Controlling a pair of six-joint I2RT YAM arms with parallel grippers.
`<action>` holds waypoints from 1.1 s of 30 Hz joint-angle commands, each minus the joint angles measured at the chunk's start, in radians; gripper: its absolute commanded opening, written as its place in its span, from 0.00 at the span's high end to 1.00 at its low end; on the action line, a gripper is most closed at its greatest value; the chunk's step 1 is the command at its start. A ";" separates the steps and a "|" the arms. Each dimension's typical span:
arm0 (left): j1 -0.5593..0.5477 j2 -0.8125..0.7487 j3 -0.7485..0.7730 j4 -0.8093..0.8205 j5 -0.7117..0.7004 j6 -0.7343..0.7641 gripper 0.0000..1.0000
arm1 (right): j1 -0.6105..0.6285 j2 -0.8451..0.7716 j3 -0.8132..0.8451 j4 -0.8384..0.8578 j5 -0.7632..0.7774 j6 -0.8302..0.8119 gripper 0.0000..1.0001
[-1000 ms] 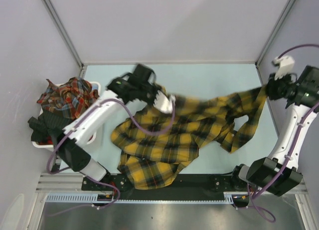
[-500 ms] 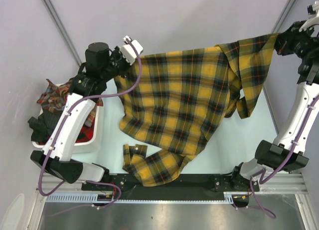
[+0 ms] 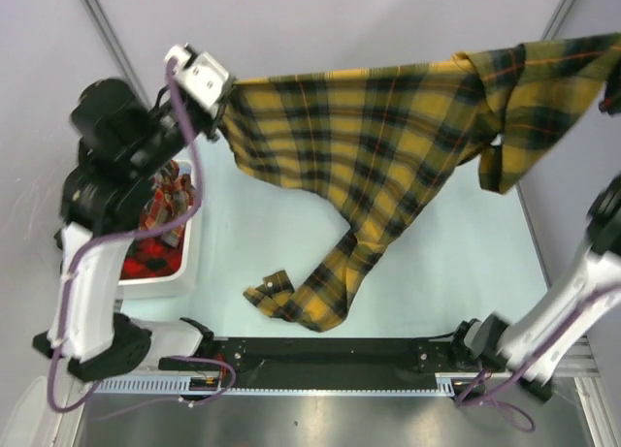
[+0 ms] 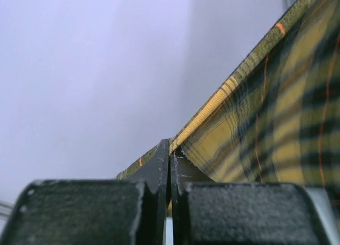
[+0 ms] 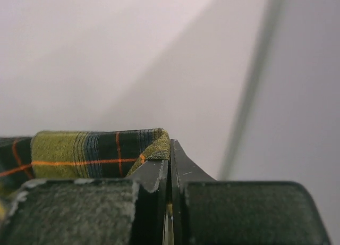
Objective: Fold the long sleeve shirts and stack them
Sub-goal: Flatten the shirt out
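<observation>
1. Top external view: the yellow shirt (image 3: 388,146) is held up in the air above the table (image 3: 456,263). It is stretched wide between the two arms, and its upper edge runs nearly straight from upper left to the right border.
2. Its cloth is mustard yellow with black checks and thin red lines. The body hangs as a broad sheet that narrows downward to the lower middle.
3. The lowest part of the shirt rests crumpled on the table close to the near edge. A buttoned cuff (image 3: 272,284) lies flat there, just left of that bunch.
4. A second piece of the shirt, folded over, hangs loose at the right end, clear of the table.
5. The left pincer (image 4: 170,149) is clamped on the shirt's left corner. In the left wrist view its fingers meet with the hem pinched between the tips, and the plaid (image 4: 276,123) runs away up to the right.
6. The right pincer (image 5: 170,149) is likewise pressed together on the shirt's other end. In the right wrist view a folded edge of the plaid (image 5: 95,154) sits at its tips. From above, this pincer is almost wholly past the right border.
7. A white bin (image 3: 160,287) stands at the table's left side, partly behind the left arm. It holds red plaid shirts (image 3: 160,219) in a loose heap; how many cannot be told.
8. The bin and the yellow shirt are well apart, with bare pale-blue table between them.
</observation>
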 commanded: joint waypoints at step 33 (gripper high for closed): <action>0.187 0.532 -0.373 0.360 0.039 0.052 0.95 | 0.549 0.363 -0.699 0.426 0.564 -0.683 1.00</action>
